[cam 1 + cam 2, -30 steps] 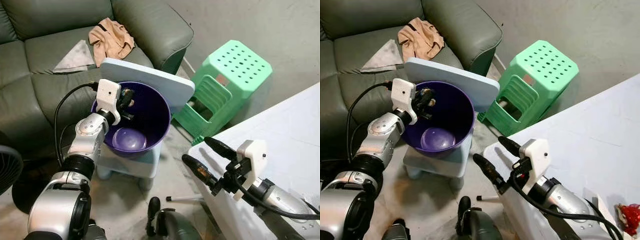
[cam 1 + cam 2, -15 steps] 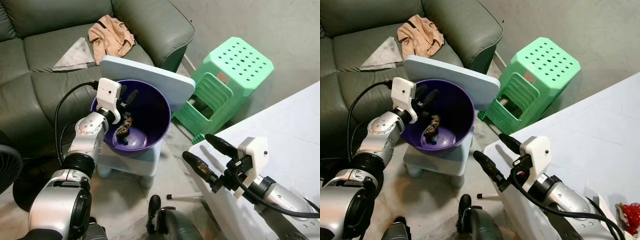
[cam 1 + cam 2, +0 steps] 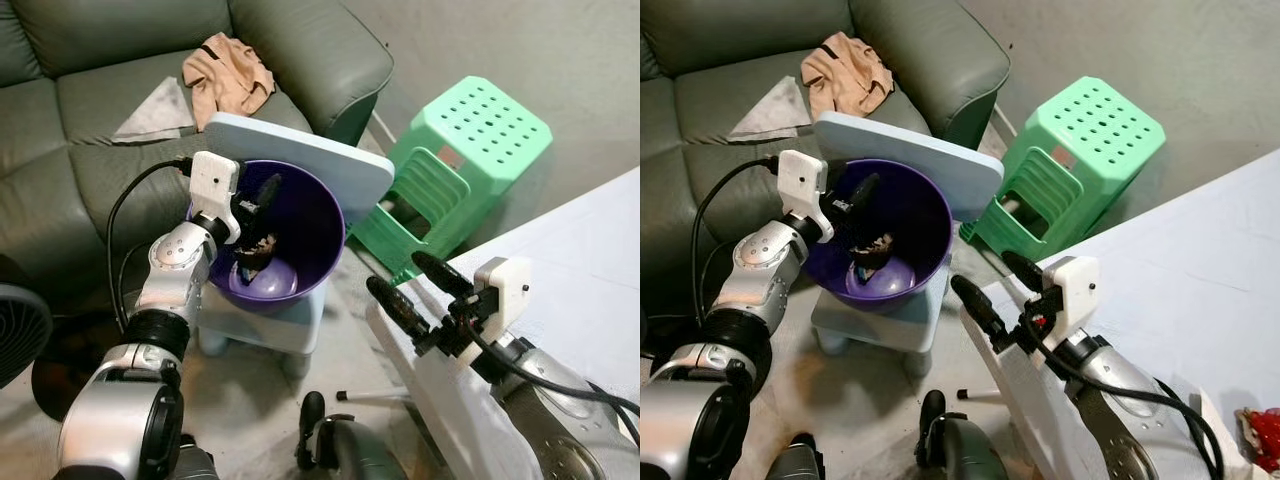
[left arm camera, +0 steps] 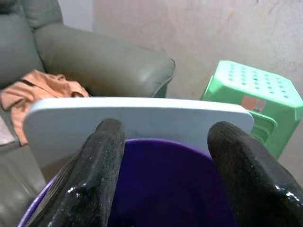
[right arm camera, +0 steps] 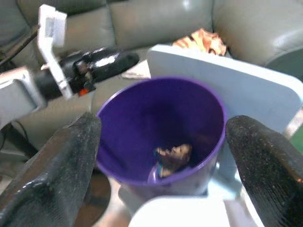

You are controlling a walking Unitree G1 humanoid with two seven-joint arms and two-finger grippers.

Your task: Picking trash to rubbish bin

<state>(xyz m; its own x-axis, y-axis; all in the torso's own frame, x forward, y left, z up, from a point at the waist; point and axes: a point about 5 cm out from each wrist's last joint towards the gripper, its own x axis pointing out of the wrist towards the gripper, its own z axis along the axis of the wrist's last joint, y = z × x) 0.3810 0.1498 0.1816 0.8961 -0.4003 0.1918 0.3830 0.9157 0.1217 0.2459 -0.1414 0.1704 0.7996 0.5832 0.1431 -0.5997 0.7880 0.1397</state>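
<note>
A purple bin (image 3: 300, 215) stands on a pale blue stool (image 3: 300, 165) in front of the sofa. A brown crumpled piece of trash (image 3: 257, 248) lies at the bottom of the bin, also seen as trash (image 5: 171, 155) in the right wrist view. My left gripper (image 3: 258, 196) hangs open over the bin's left rim, with nothing between its fingers (image 4: 102, 156). My right gripper (image 3: 415, 285) is open and empty, held low to the right of the bin, above the white table's corner.
A green plastic stool (image 3: 455, 160) stands upright right of the bin. A tan cloth (image 3: 228, 75) and a grey cloth (image 3: 155, 110) lie on the green sofa (image 3: 90, 60). A white table (image 3: 570, 250) is at the right, a dark fan (image 3: 20, 335) at the left.
The trash left my left gripper and fell to the bottom of the bin; the gripper now stands open above the rim. The right arm shifted slightly forward.
</note>
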